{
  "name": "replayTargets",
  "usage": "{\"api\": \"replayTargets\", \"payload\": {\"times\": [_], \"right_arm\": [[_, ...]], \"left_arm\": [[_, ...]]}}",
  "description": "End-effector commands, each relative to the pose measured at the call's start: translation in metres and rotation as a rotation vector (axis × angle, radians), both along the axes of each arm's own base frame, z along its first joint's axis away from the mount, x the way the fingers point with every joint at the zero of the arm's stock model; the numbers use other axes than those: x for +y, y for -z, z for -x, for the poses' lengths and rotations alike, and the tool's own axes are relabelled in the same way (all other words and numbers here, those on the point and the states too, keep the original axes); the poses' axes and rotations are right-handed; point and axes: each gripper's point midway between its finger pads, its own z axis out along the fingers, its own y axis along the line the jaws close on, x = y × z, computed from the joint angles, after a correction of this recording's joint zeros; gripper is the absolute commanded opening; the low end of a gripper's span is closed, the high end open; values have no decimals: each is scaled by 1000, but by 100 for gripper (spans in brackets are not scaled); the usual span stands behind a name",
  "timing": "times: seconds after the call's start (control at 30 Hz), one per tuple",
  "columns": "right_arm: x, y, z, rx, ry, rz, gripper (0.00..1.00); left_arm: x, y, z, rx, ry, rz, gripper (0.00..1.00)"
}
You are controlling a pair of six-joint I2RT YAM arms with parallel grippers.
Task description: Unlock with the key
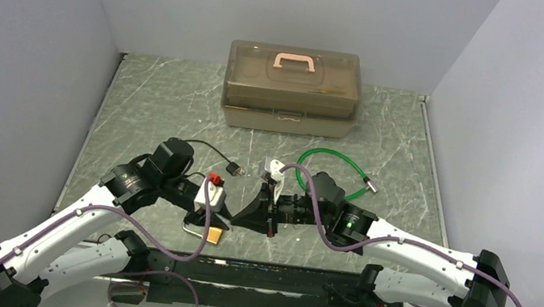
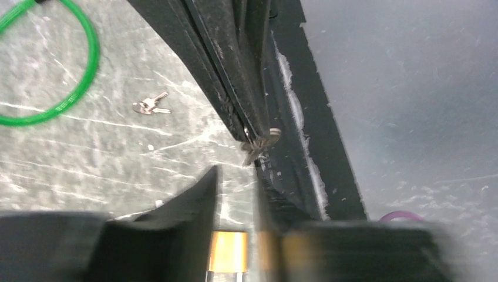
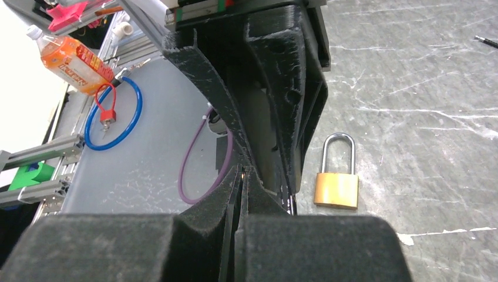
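The brass padlock (image 3: pixel 336 189) lies flat on the table with its steel shackle pointing toward the left arm. In the top view the padlock (image 1: pixel 211 233) sits just under my left gripper (image 1: pixel 221 217). In the left wrist view my left gripper (image 2: pixel 236 170) has its fingers drawn close, one of them blurred. The brass body (image 2: pixel 229 249) shows in the narrow gap. Whether they press on it I cannot tell. My right gripper (image 1: pixel 240 215) is shut on the key (image 2: pixel 259 147), whose small metal tip pokes out of its fingertips toward the left gripper.
A spare pair of keys (image 2: pixel 151 106) lies on the table near a green cable loop (image 1: pixel 331 166). A brown lidded box (image 1: pixel 291 88) with a pink handle stands at the back. A black USB lead (image 1: pixel 220 158) trails by the left arm.
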Motion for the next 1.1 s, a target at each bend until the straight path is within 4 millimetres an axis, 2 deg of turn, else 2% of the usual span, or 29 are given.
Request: {"api": "replayTargets", "payload": {"times": [0.0, 0.03, 0.1, 0.17, 0.23, 0.27, 0.57, 0.67, 0.73, 0.77, 0.9, 0.97, 1.07], "right_arm": [[-1, -33, 0, -46, -2, -83, 0], [-1, -35, 0, -48, 0, -91, 0], [1, -38, -1, -50, 3, -105, 0], [3, -39, -2, -49, 4, -109, 0], [3, -39, -2, -49, 3, -112, 0], [3, -40, -3, -49, 5, -115, 0], [5, -44, -14, -66, 64, -145, 0], [7, -43, -17, -71, 81, -144, 0], [6, -42, -19, -74, 90, -143, 0], [6, -42, -19, -74, 89, -141, 0], [5, -39, -17, -64, 83, -130, 0], [4, -37, -16, -61, 83, -126, 0], [0, -36, -15, -61, 87, -117, 0]], "left_arm": [[-5, -27, 1, 2, 8, 67, 49], [-6, -27, 2, 13, 7, 71, 55], [-6, -26, 5, 34, 18, 77, 59], [-7, -27, 6, 47, 24, 83, 51], [-8, -27, 4, 40, 15, 83, 37], [-8, -27, 3, 36, 12, 84, 34], [-10, -28, 20, 118, 78, 123, 46], [-8, -29, 23, 118, 87, 123, 47], [-8, -27, 21, 105, 72, 114, 38], [-7, -26, 18, 90, 56, 109, 28], [-7, -25, 12, 61, 32, 105, 11], [-6, -24, 10, 54, 18, 97, 5], [-3, -20, 8, 44, 3, 77, 4]]}}
